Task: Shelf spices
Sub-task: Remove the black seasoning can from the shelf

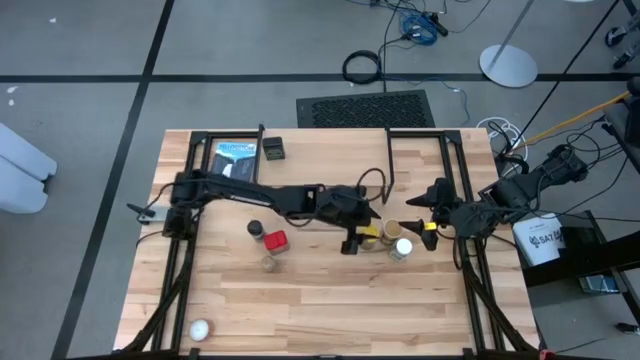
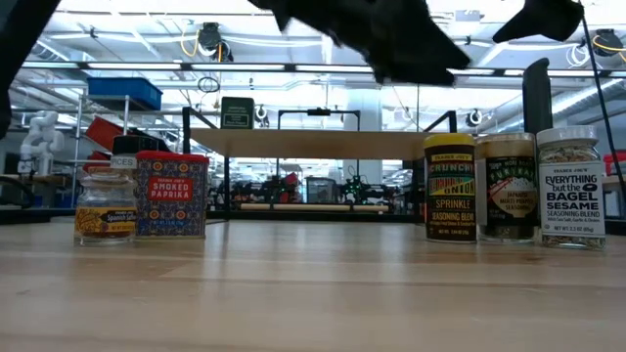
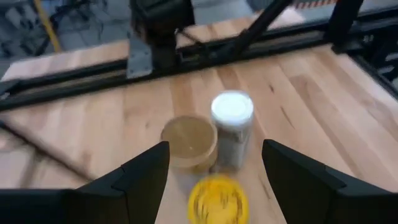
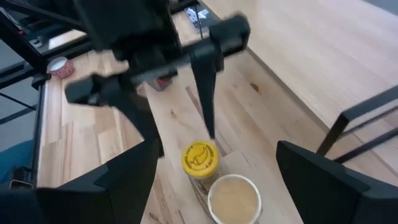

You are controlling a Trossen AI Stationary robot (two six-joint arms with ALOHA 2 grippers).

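Wooden counter, lit from above, workshop floor beyond; your stock runs left to right as follows. Black square tin sits at the far edge, apart. Small dark-lidded jar, red tin and a third small jar form the left cluster. Shelf stands behind, the black tin on its plank. Left gripper hangs over the right cluster, arm stretched across the counter, wrist pitched down, jaws parted and empty, bracketing the yellow-lidded jar. Tan-lidded jar and white-lidded jar stand just beyond. Right gripper waits beside them, wide and empty. Step in hand, as you'd judge: first pick. Next: lower, close on the yellow lid.
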